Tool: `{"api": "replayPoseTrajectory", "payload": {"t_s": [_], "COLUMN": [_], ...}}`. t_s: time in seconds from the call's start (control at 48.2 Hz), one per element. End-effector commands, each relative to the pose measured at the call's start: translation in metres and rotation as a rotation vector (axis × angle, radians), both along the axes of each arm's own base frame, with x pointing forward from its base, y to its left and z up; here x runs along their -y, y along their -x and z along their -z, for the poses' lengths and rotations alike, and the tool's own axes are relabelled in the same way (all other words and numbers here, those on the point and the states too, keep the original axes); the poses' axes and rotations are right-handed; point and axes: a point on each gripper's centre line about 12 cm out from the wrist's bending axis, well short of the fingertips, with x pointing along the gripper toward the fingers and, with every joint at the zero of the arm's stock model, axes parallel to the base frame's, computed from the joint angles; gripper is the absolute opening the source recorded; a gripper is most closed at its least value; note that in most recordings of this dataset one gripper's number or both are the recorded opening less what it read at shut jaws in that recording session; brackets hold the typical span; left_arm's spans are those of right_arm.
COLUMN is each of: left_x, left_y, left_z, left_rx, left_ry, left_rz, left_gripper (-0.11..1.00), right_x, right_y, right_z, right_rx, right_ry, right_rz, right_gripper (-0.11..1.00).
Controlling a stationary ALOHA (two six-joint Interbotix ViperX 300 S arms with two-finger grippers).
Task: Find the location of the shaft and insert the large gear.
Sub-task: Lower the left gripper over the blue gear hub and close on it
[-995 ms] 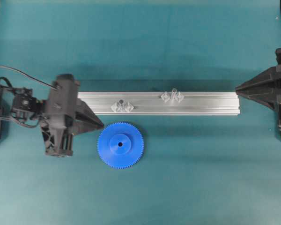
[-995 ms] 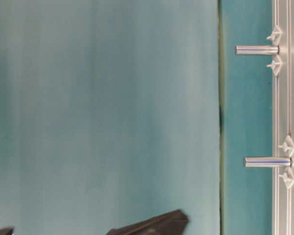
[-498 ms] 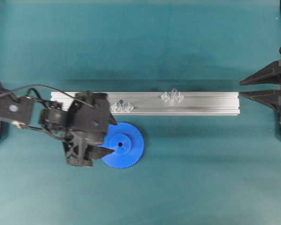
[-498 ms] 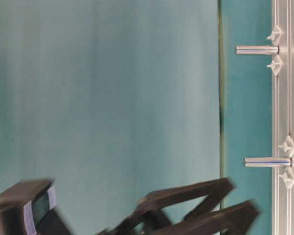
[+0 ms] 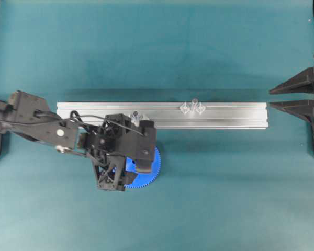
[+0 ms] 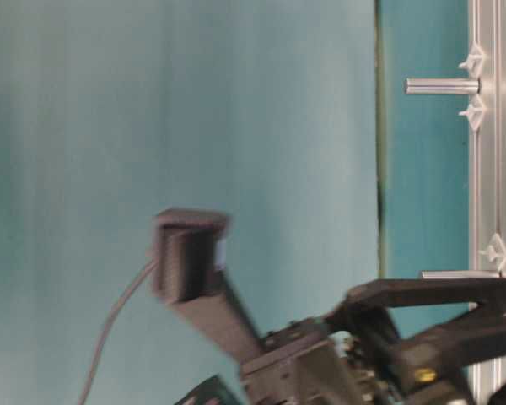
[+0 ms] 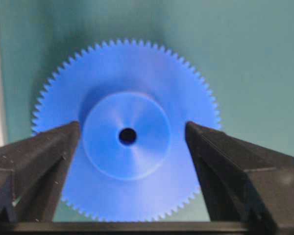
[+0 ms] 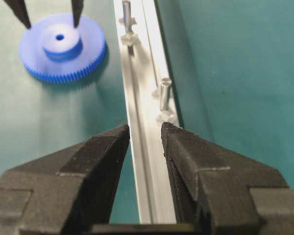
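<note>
The left tool [image 7: 127,147] hangs spread either side of the large gear's [image 7: 126,132] hub. Lower it squarely, keeping the hub centred, before clamping.

A teal table [image 5: 209,188] carries an aluminium rail [image 5: 225,115] and, just beside it, the large gear [image 5: 153,168].

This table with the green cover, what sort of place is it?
Probably a robotics lab test bench: two black robot arms face each other over a teal mat, with only a practice assembly laid out, an aluminium rail with small pins and a blue gear.
</note>
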Motion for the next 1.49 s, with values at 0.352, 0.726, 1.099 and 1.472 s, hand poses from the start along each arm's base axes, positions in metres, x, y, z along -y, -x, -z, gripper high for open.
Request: {"api": "replayPoseTrajectory", "payload": {"t_s": [0.352,0.726,1.099,1.472], "left_x": [0.002,-0.003,-0.003,-0.003], "left_y": [-0.006,-0.009,-0.015,-0.015], "left_z": [0.002,0.008,0.014,0.016], "left_rx": [-0.078,-0.09,-0.103,-0.111], "left_ry": [-0.009,-0.013,-0.018,-0.017], "left_rz": [-0.003,-0.014,-0.012,-0.014], "left_gripper": [0.92,0.92,0.92,0.92], "right_x": [0.001,0.0,0.0,0.0], "right_y": [0.001,0.005,0.006,0.006], "right_z": [0.004,0.003,0.004,0.004], "right_rx": [-0.004,0.01,0.002,0.002], "right_ry": [-0.006,-0.004,-0.007,-0.007], "right_rz": [0.008,0.008,0.008,0.008], "right_gripper": [0.47,0.46,0.47,0.46]}}
